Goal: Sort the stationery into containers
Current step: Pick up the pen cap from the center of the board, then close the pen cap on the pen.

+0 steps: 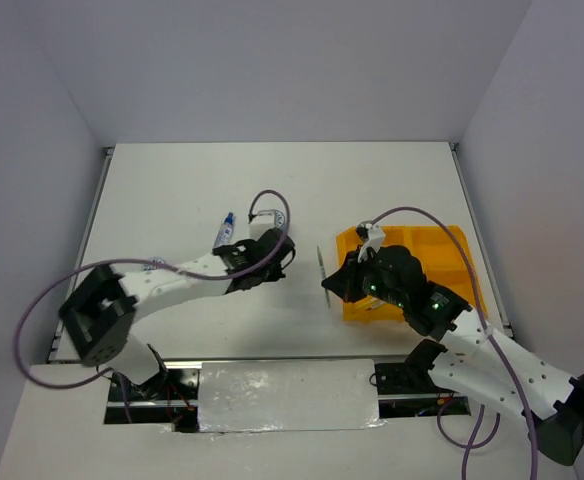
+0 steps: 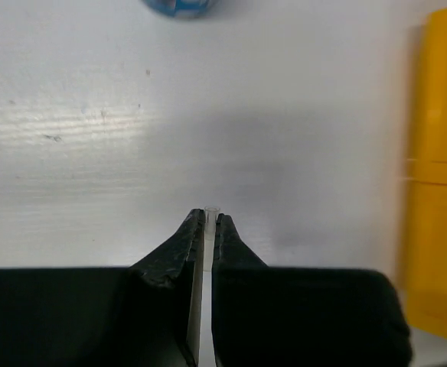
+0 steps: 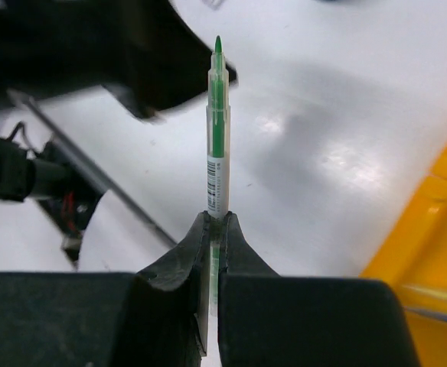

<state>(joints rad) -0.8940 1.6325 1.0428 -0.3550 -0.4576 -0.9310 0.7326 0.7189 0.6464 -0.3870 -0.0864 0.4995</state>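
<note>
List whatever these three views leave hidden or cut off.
Left wrist: the left gripper hides part of the clear pen cap.
Left wrist: a blue pot is cut by the top edge.
Top: the right arm covers much of the tray.
Right wrist: the right gripper hides the green pen's lower end.

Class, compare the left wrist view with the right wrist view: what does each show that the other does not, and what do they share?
Only the left wrist view shows the left gripper shut on a small clear pen cap, and part of a blue-white pot at the top edge.
Only the right wrist view shows the right gripper shut on a green pen with a barcode label, and the dark left arm beyond it.
Both show the white table and the orange-yellow tray at the right.
</note>
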